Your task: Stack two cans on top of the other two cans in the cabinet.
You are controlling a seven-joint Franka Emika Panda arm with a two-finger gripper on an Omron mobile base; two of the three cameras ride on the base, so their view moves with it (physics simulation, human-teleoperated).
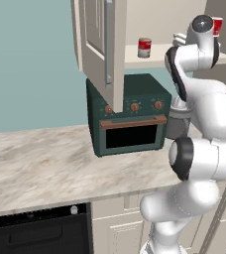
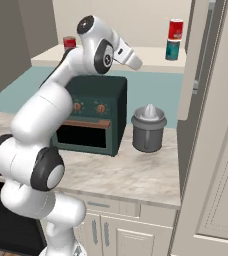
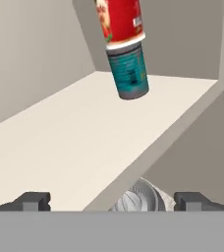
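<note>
Hand view: gripper (image 3: 112,202) is hovering at the front edge of the pale shelf (image 3: 60,147), fingers spread wide apart, nothing between them.
Stack: one red can (image 3: 120,22) is sitting on the teal can (image 3: 129,71), near the shelf's far right end (image 2: 173,41).
Open room: bare shelf is stretching between the gripper and the stack.
Red cans counted: two; the second red can (image 1: 144,48) is standing alone on the shelf (image 2: 69,43).
Cabinet: cabinet door (image 1: 101,47) is hanging open, its edge overlapping the green oven (image 1: 130,116).
Counter: one grey juicer (image 2: 148,128) is standing beside the oven.
</note>
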